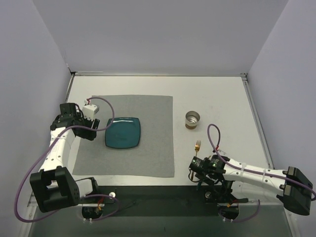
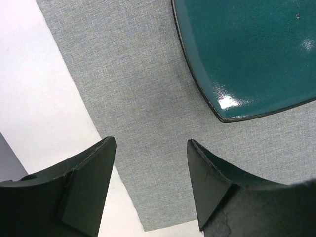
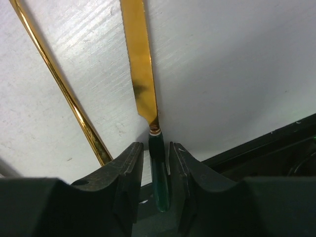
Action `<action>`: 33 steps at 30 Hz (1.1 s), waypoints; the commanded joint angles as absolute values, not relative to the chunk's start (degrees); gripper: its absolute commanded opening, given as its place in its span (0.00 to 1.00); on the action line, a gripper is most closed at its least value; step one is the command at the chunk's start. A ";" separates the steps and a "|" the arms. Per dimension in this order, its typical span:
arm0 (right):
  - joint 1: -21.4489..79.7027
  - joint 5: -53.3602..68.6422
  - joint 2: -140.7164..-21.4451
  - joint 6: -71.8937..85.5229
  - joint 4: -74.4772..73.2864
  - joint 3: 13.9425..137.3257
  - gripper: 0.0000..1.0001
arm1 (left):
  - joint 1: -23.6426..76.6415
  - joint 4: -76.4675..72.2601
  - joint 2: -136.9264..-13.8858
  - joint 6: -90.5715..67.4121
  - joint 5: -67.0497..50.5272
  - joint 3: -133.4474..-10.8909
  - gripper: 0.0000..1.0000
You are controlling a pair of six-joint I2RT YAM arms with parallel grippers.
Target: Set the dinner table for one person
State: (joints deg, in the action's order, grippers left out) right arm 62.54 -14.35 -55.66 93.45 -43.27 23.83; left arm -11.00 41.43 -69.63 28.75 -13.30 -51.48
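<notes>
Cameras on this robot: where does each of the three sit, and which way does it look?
Top external: fixed above and behind, looking down on the table; both arms show, with the left gripper and right gripper.
Left wrist: on the left arm, looking down between its own fingers at the grey mat and teal plate.
Right wrist: on the right arm, looking down at the near edge of the table; its jaws stand either side of a gold knife.
Shared: top and left wrist both show the plate and mat.

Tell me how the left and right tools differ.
The left tool is open and empty; the right tool is open around the knife's handle, not yet gripping it. The left tool hangs over the grey mat beside the plate; the right tool sits at the near edge of the table. Both point down.
</notes>
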 commanded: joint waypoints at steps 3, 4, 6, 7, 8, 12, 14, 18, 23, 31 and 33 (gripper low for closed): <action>57.31 -13.01 -52.48 93.79 -43.95 18.63 0.26 | -10.90 40.78 -68.47 28.74 -13.80 -51.94 0.70; 56.52 -13.18 -52.30 93.26 -43.86 18.63 0.21 | -10.90 40.87 -68.38 28.74 -13.89 -51.86 0.70; 55.73 -12.83 -53.08 91.76 -43.77 19.33 0.09 | -10.90 41.04 -68.12 29.09 -13.89 -51.94 0.70; 55.29 -13.09 -53.78 90.97 -43.86 19.60 0.05 | -10.90 41.22 -68.12 29.27 -13.80 -52.03 0.70; 55.28 -13.53 -53.88 90.53 -44.73 20.64 0.00 | -10.90 41.48 -68.03 29.53 -13.80 -52.21 0.70; 55.46 -20.89 -52.56 92.37 -56.04 28.00 0.00 | -10.90 41.92 -67.76 30.93 -14.50 -53.52 0.71; 55.37 -27.73 -51.16 93.16 -64.46 32.06 0.00 | -10.90 42.36 -68.11 30.94 -15.29 -54.22 0.71; 54.32 -39.53 -50.27 86.87 -71.19 45.15 0.00 | -10.29 42.54 -69.25 29.62 -16.26 -56.33 0.71; 51.77 -49.30 -60.19 70.25 -69.10 67.12 0.00 | -7.38 42.71 -68.56 29.36 -14.59 -56.78 0.71; 51.68 -33.62 -74.07 40.55 -35.53 78.65 0.00 | -7.29 43.68 -67.59 30.59 -13.36 -55.64 0.70; 51.94 -28.94 -81.77 38.68 -33.66 84.61 0.00 | -7.29 44.55 -67.50 30.24 -13.27 -56.07 0.71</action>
